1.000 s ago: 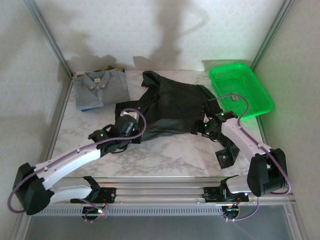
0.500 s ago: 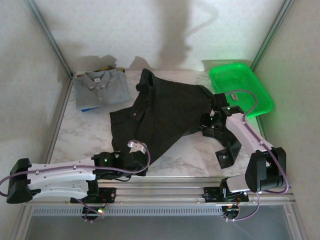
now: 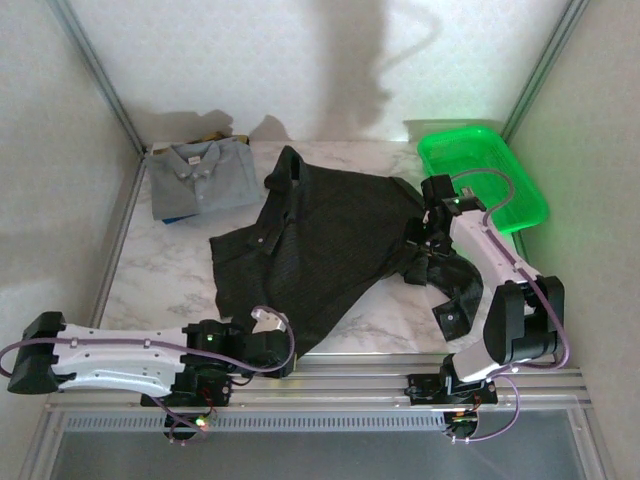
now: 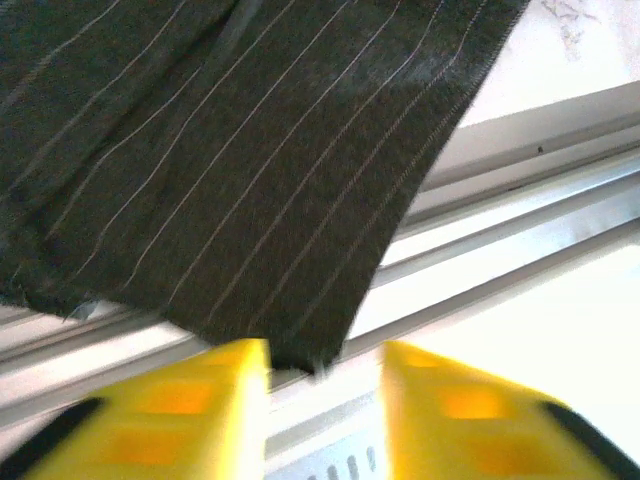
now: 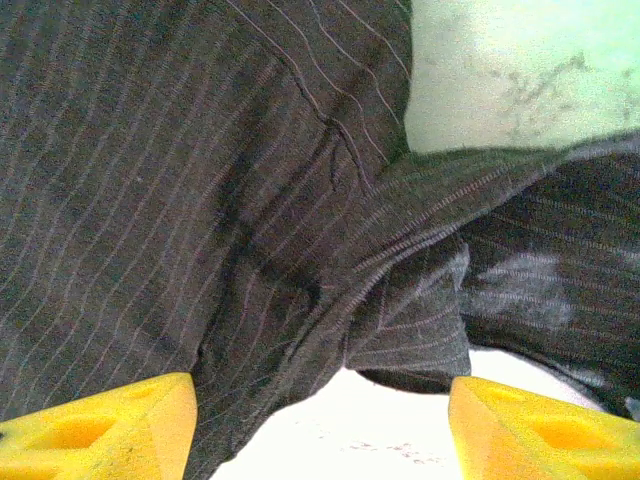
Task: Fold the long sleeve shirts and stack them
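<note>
We see the dark pinstriped shirt spread loosely over the middle of the marble table. Its collar lies toward the far left and its near hem reaches the table's front edge. The left gripper sits low at that edge. In its wrist view the yellow fingers stand apart with a clear gap, and a frayed corner of the hem lies just above them, over the metal rails, not clamped.

The right gripper hovers over the shirt's bunched right side, beside the green basket. In its own view the fingers are spread wide, with creased striped cloth between and beyond them and nothing pinched.

The grey-blue shirt lies folded at the far left corner, collar up, apart from the dark one. Any label at its collar is too small to read. The only pattern we can make out is the dark shirt's thin pale stripes.
</note>
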`<state>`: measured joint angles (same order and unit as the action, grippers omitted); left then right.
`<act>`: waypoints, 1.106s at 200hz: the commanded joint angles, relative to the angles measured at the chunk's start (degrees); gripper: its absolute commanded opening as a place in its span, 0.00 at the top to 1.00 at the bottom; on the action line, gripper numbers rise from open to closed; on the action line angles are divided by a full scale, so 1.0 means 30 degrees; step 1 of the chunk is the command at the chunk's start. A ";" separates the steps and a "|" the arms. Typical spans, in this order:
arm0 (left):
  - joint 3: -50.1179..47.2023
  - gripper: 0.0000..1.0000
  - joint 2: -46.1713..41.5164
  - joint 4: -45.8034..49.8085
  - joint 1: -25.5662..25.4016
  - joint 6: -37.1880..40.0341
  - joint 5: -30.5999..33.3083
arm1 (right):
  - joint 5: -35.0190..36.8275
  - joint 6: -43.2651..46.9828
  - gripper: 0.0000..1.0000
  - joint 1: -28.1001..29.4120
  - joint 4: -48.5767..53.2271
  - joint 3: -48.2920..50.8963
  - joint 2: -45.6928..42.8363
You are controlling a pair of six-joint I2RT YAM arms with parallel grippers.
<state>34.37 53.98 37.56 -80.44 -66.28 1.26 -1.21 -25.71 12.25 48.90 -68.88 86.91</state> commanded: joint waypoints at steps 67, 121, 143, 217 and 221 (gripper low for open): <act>0.2723 0.05 0.0702 0.0214 1.3304 0.1137 -0.1551 | 0.3852 0.3786 0.37 0.2786 0.3032 -0.6730 0.7236; 0.5105 0.05 0.9432 -0.3245 1.8203 0.4882 -0.1531 | 0.6152 0.2351 0.55 0.3151 0.2893 -0.2118 0.5799; 0.6109 0.06 1.2490 -0.4050 1.9631 0.6085 -0.1359 | 0.5548 0.0826 0.57 0.3438 0.3205 0.0368 0.4281; 1.0989 0.06 1.8813 -0.5165 2.1782 1.1642 0.0958 | 0.1392 -0.3106 0.61 0.4090 0.1494 0.5631 0.1921; 1.1168 0.06 1.9012 -0.5368 2.1846 1.1946 0.0881 | 0.1085 -0.3234 0.61 0.4132 0.1429 0.5618 0.1936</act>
<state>65.10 106.24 24.82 -16.69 -38.85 1.56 7.70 -30.15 23.20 55.05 -53.10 92.88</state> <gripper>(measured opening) 0.937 0.393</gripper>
